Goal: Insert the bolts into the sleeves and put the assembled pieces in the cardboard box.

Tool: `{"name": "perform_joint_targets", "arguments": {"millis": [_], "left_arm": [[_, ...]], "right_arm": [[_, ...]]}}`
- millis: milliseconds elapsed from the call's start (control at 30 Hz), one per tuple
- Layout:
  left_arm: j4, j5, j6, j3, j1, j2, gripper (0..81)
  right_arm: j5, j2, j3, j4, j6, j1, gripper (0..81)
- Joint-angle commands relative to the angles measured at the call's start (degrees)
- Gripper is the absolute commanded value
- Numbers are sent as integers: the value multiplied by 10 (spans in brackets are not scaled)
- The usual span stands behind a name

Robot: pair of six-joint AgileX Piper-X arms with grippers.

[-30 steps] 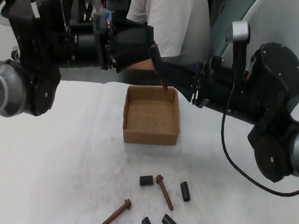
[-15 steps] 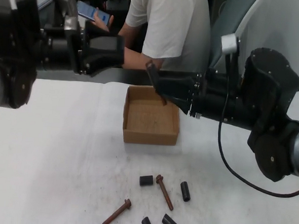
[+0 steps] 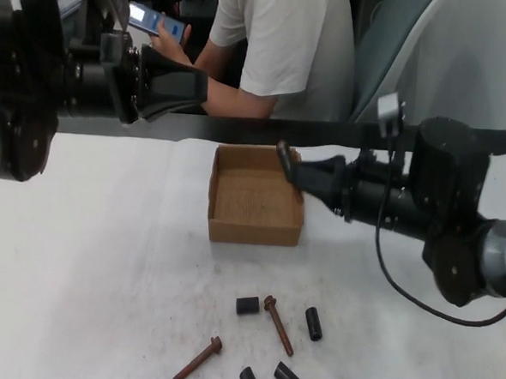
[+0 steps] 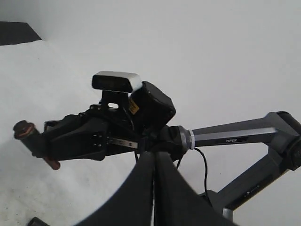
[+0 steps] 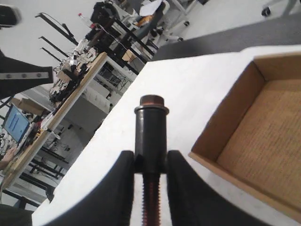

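Right wrist view: pincer (image 5: 150, 162) clamps sleeved bolt (image 5: 151, 125) lengthwise, head pointing outward.

Your right arm (image 3: 424, 204) is stretched out low and near level toward the middle of the bench, wrist straight. Its right gripper (image 5: 150, 160) is clamped on a bolt (image 5: 151, 100) in a sleeve (image 5: 150, 134). There's one finger (image 5: 117, 188) on each side, and the head end pokes out past the tips. In the left wrist view that gripper lies level, with the wrist camera (image 4: 115, 81) on top. Your left arm (image 3: 36, 82) sits higher at the far left, forearm level and pointing across toward the middle. The left gripper (image 3: 191, 84) hangs well above the bench, fingers (image 4: 141, 188) pressed flat together.
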Motion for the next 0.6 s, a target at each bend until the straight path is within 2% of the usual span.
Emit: {"name": "perform_joint_targets", "arguments": {"millis": [0,300,500,567], "left_arm": [[-2,8,-1,-1,0,-14,3],[-2,20,-5,-1,-7,-33,3],[-2,21,-5,-1,-46,-37,3],[-2,21,-5,-1,-57,-37,3]], "right_arm": [[-11,24,-21,1,22,0,8],[8,37,-85,119,-43,1,8],[35,37,-149,309,-179,1,8],[44,37,-160,339,-196,1,8]]}}
